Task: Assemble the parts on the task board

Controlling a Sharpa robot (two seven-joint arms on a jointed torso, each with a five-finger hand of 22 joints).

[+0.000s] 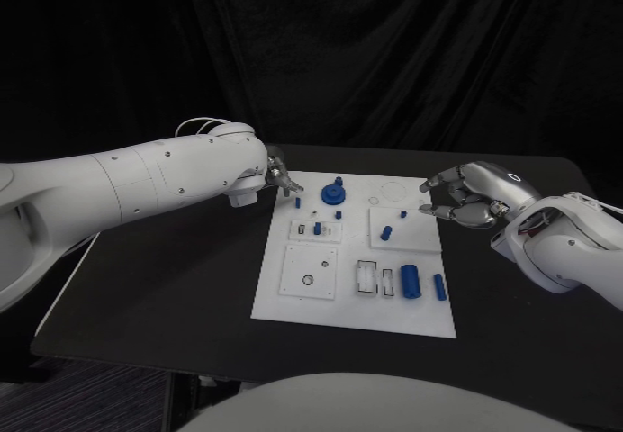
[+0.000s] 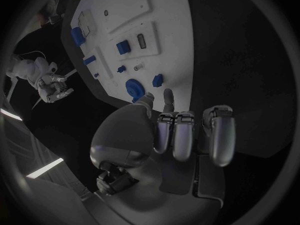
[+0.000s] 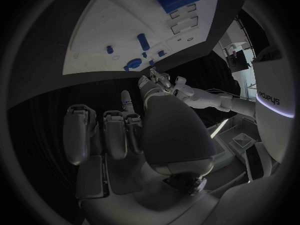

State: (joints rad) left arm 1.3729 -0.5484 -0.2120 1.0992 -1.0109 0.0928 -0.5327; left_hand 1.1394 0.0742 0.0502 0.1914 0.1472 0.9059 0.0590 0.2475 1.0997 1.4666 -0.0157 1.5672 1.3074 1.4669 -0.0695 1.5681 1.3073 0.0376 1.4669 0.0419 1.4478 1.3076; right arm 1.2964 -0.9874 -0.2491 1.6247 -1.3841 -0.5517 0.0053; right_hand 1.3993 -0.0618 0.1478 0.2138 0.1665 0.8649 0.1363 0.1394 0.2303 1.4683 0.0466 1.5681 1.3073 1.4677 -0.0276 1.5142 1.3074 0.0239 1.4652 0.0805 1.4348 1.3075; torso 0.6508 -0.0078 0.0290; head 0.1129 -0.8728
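Hovering empty with fingers apart at the white task board's (image 1: 293, 301) far corners, the left hand (image 1: 276, 176) and right hand (image 1: 464, 195) seem poised to pick; the blue knob (image 1: 334, 192) nearest the left likely comes next.

Both hands are hovering at the far corners of the task board (image 1: 293, 301), left hand (image 1: 278, 176) and right hand (image 1: 467, 195) holding nothing, blue parts (image 1: 410, 281) sitting around on it.
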